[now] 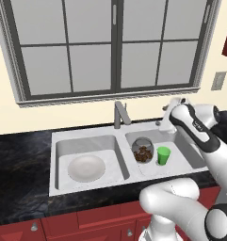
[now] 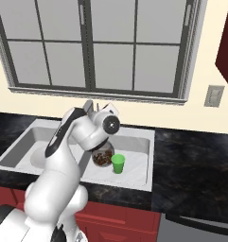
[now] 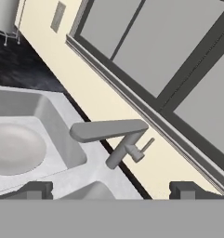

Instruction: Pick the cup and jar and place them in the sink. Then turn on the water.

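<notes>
Behind the sink [image 1: 56, 141] runs a wide grey-framed window above a cream wall, and dark speckled stone forms the surface [image 1: 20, 160] to either side. You are looking at a double basin: the left one holds a round white dish [image 1: 86, 168], the right one holds the jar [image 1: 142, 149] with its brown lumps and, just beside it on the right, the small green cup [image 1: 163, 155], standing upright. Both things already lie where the task wants them, so your step in hand is the water. No stream shows at the grey faucet [image 1: 120, 114] yet. Your tool [image 3: 111, 189] hangs above the back rim of the right basin, its two dark tips spread wide with nothing between them. From the hand view the faucet's spout reaches left, and its small lever [image 3: 146, 145] sticks out to the right of the base, a little ahead of your tips. Your next move, I judge, is to ease forward and nudge that lever; it is thin, so line up one tip carefully
</notes>
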